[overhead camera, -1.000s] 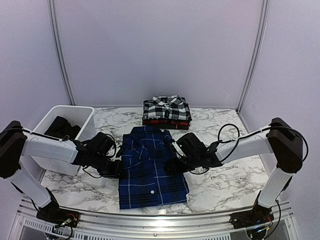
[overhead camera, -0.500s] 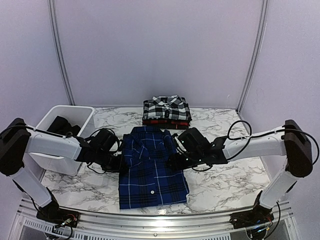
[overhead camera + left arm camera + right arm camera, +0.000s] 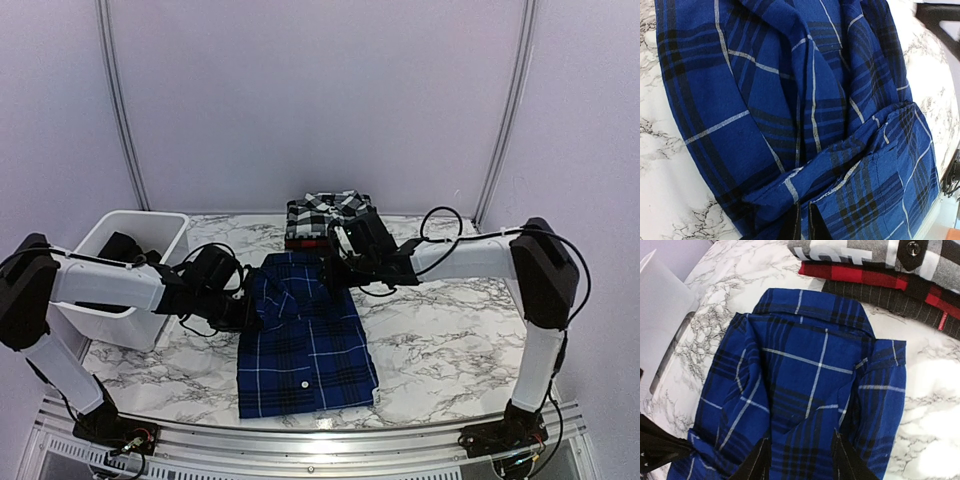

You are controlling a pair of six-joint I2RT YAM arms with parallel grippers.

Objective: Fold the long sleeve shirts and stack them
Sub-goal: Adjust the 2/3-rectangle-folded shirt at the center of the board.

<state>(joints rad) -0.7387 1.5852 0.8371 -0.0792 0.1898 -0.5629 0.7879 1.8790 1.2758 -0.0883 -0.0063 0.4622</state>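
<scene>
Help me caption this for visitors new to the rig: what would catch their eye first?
The blue plaid shirt lying mid-table on the marble table. The left gripper pinches its left edge while the right gripper hangs open above its collar end. Behind it, the black-and-white check shirt tops the folded red-and-black shirt.

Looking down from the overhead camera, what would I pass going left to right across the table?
white tub → left fingers, pinching the shirt's edge → blue plaid shirt → bare marble table. The folded stack and the right fingers lie within the shirt's span, so they are left out.
</scene>
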